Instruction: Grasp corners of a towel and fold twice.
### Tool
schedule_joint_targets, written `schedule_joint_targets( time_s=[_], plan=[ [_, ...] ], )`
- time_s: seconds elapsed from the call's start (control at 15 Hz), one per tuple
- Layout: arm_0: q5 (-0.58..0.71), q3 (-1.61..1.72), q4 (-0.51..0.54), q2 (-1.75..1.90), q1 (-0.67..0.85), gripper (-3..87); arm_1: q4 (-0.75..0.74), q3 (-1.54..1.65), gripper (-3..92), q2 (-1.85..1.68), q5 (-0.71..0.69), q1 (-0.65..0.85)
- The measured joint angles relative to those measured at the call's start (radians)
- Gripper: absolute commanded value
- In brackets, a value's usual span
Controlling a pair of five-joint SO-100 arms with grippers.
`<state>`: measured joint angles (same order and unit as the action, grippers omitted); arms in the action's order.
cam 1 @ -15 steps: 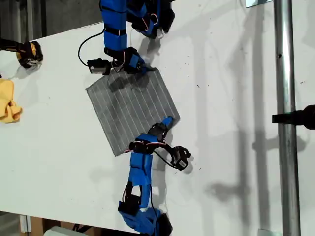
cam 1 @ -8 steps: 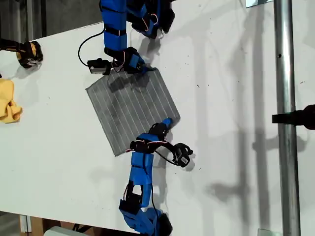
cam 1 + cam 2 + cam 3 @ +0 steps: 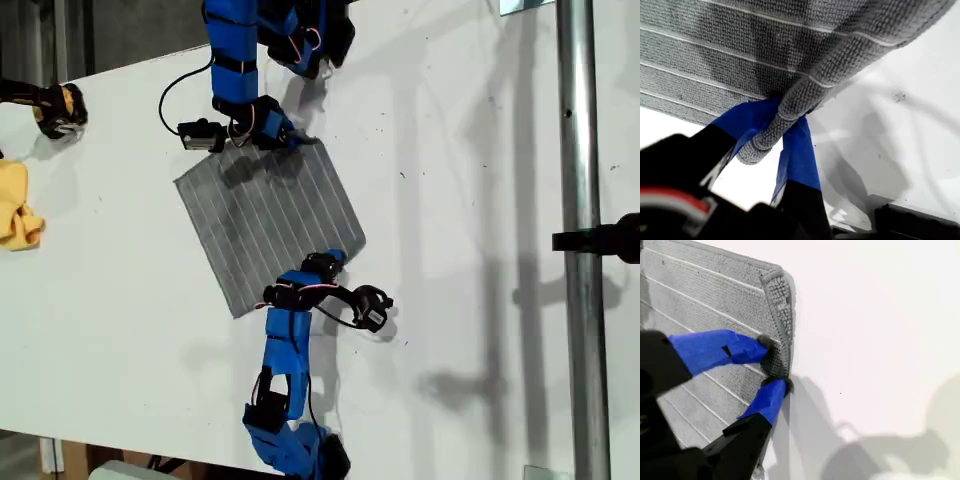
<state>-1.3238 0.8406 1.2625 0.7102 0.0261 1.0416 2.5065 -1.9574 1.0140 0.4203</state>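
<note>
The grey striped towel (image 3: 265, 215) lies flat on the white table (image 3: 480, 200). My first gripper (image 3: 335, 258) belongs to the arm at the bottom of the exterior view. It is shut on the towel's corner nearest the exterior view's right. In the first wrist view the towel (image 3: 740, 45) is bunched between that gripper's (image 3: 780, 117) blue fingers. My second gripper (image 3: 292, 142), on the arm at the top of the exterior view, is shut on the towel's upper edge. In the second wrist view this gripper (image 3: 772, 362) pinches the raised edge of the towel (image 3: 700, 290) just below a corner (image 3: 777, 275).
A yellow cloth (image 3: 18, 210) lies at the exterior view's left edge, with a black and yellow object (image 3: 58, 110) above it. A metal pole (image 3: 580, 240) with a black clamp (image 3: 610, 238) runs down the exterior view's right side.
My first gripper has drawn back slightly toward the bottom of the exterior view, and its wrist camera has swung to that view's right. The second arm and the towel's body stay put.
</note>
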Motion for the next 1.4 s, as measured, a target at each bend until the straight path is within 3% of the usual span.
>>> schedule_joint_targets(
  time_s=[0.87,1.13,1.4],
  plan=[
    [-0.028,0.014,0.12,0.041,-0.017,-1.2,-0.002,0.0,-0.1,0.0,0.0,-0.038],
    [0.026,0.02,0.279,0.202,-0.028,22.2,0.0,0.0,-0.1,0.0,0.0,-0.038],
    [0.087,0.02,0.291,0.36,-0.023,31.3,0.0,0.0,-0.1,0.0,0.0,-0.035]
  ],
)
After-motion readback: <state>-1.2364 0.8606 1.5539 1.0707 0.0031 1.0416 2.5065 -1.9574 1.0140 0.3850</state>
